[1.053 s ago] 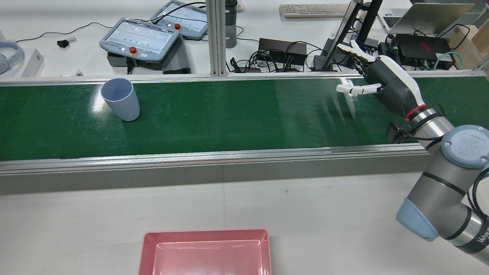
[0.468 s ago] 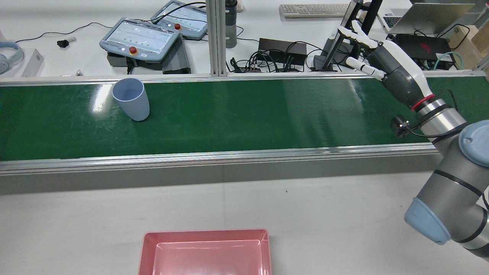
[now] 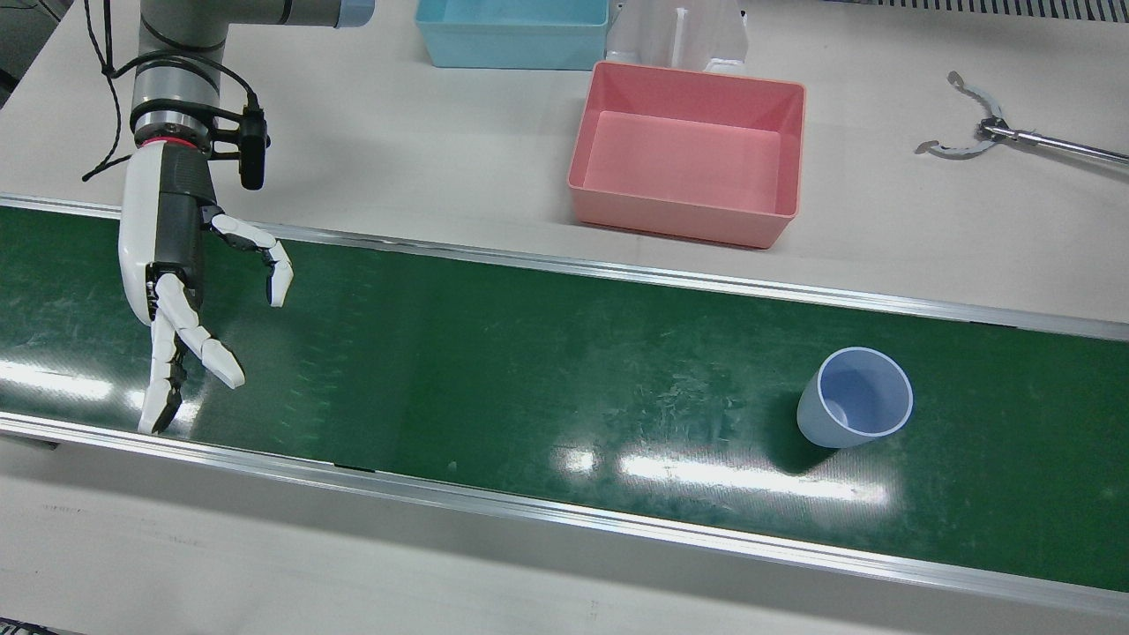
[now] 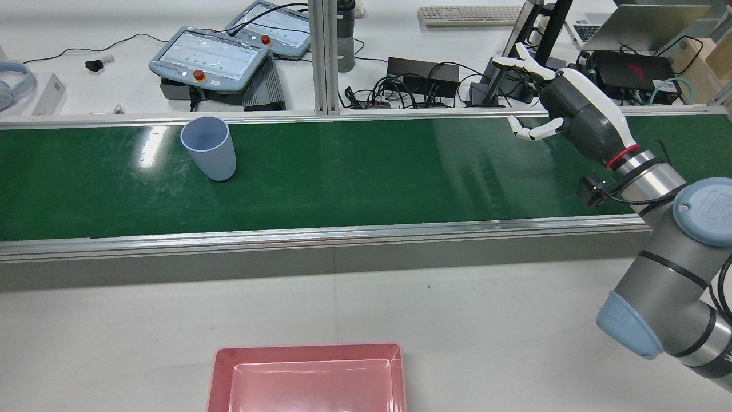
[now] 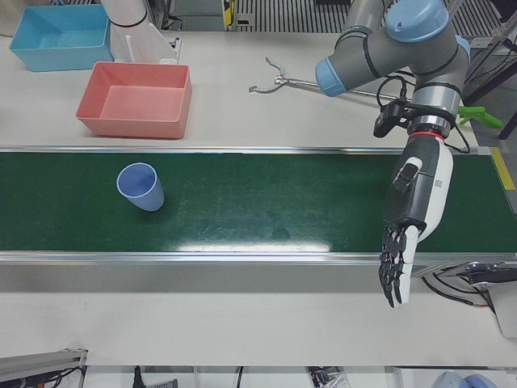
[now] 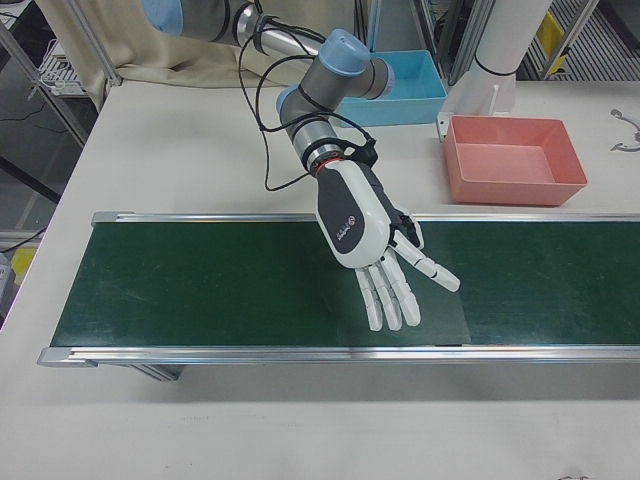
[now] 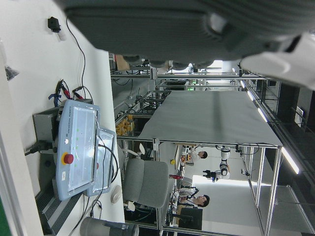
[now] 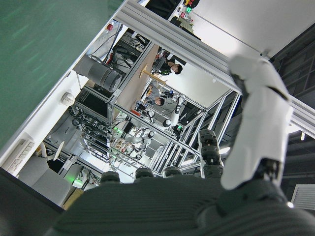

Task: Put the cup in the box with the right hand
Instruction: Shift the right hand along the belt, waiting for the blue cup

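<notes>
Cup on the belt, R hand spread and well apart from it

Pale blue plastic cup [image 3: 854, 397] stands upright, mouth up, on the green conveyor belt [image 3: 529, 353], towards the robot's left end – nothing touching it. Right hand [image 3: 176, 265] hangs over the other end of the belt, fingers straight and splayed, thumb out to the side, holding nothing; fingertips reach to approx the belt's operator-side rail. Pink rectangular plastic box [image 3: 679, 216] sits on the pale desk [image 3: 441, 159] on the robot's side of the belt, just beside its rail, apart from cup & hand. Left-front view: left hand [image 5: 412, 210] points down over the belt's near edge – fingers straight, side by side, nothing in it
</notes>
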Available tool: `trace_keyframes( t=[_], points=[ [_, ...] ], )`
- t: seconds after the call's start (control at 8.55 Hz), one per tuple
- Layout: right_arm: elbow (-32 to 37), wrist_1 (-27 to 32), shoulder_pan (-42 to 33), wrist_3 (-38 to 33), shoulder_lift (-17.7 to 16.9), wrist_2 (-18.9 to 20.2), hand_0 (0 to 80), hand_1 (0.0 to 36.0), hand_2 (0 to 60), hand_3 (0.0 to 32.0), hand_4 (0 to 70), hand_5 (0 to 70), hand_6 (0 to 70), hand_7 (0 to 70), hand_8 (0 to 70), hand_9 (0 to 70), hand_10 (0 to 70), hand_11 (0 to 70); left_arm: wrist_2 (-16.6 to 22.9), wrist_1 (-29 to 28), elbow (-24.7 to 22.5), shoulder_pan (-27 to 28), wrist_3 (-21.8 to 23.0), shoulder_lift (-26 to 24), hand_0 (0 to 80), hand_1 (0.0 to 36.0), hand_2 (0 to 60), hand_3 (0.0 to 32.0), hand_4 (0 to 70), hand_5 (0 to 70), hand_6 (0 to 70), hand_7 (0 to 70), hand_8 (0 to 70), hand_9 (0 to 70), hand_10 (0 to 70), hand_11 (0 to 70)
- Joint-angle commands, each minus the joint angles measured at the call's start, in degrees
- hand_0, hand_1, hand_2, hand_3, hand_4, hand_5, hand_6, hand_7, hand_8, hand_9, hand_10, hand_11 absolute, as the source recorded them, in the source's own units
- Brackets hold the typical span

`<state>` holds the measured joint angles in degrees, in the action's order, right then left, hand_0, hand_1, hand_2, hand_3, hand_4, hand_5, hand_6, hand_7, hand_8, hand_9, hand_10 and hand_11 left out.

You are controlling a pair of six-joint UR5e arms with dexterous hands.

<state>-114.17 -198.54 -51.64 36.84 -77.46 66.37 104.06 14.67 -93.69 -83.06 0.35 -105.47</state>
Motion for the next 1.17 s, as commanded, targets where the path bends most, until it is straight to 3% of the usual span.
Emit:
trace_keyframes(
  t=[0.0,0.12,0.23,0.35,0.47,0.58,0.82,1.05],
  points=[
    [0.6,0.4,-0.1,-0.4,-0.2,0.2,61.4,33.9,15.0,0.0,0.0,8.4,0.0,0.0,0.0,0.0,0.0,0.0,0.0,0.0,0.1,0.0,0.0,0.0,0.0,0.0,0.0,0.0,0.0,0.0,0.0,0.0,0.0,0.0,0.0,0.0],
    [2.4,1.0,0.0,-2.8,-0.2,0.0,63.8,33.2,8.9,0.0,0.0,8.6,0.0,0.0,0.0,0.0,0.0,0.0,0.0,0.0,0.1,0.0,0.0,0.0,0.0,0.0,0.0,0.0,0.0,0.0,0.0,0.0,0.0,0.0,0.0,0.0],
    [3.4,1.6,0.0,-6.5,-0.1,-0.3,68.9,26.9,3.7,0.0,0.0,8.1,0.0,0.0,0.0,0.0,0.0,0.0,0.0,-0.1,0.1,0.0,0.0,0.0,0.0,0.0,0.0,0.0,0.0,0.0,0.0,0.0,0.0,0.0,0.0,0.0],
    [5.3,5.1,0.1,-11.7,0.2,-0.4,62.6,20.2,0.8,0.0,0.0,6.9,0.0,0.0,0.0,0.0,0.0,0.0,0.0,-0.1,0.1,0.1,0.0,0.0,0.0,0.0,0.0,0.0,0.0,0.0,0.0,0.0,0.0,0.0,0.0,0.0],
    [5.4,6.2,0.3,-15.2,0.3,-0.5,54.1,22.6,5.9,0.0,0.0,5.9,0.0,0.0,0.0,0.0,0.0,0.0,0.0,-0.1,0.1,0.0,0.0,0.0,0.0,0.0,0.0,0.0,0.0,0.0,0.0,0.0,0.0,0.0,0.0,0.0],
    [5.2,6.1,0.1,-16.3,0.0,-0.3,45.9,17.7,14.8,0.0,0.0,3.5,0.0,0.0,0.0,0.0,0.0,0.0,0.0,0.0,0.0,0.0,0.0,0.0,0.0,0.0,0.0,0.0,0.0,0.0,0.0,0.0,0.0,0.0,0.0,0.0],
    [5.6,6.9,0.5,-16.5,-0.5,-0.3,48.4,20.9,12.1,0.0,0.0,4.5,0.0,0.0,0.0,0.0,0.0,0.0,-0.1,0.0,0.0,0.0,0.0,0.0,0.0,0.0,0.0,0.0,0.0,0.0,0.0,0.0,0.0,0.0,0.0,0.0],
    [5.8,7.1,0.9,-17.1,-0.5,-0.4,48.9,21.4,10.9,0.0,0.0,4.7,0.0,0.0,0.0,0.0,0.0,0.0,-0.1,0.0,0.0,0.1,0.0,0.0,0.0,0.0,0.0,0.0,0.0,0.0,0.0,0.0,0.0,0.0,0.0,0.0]
  ],
)
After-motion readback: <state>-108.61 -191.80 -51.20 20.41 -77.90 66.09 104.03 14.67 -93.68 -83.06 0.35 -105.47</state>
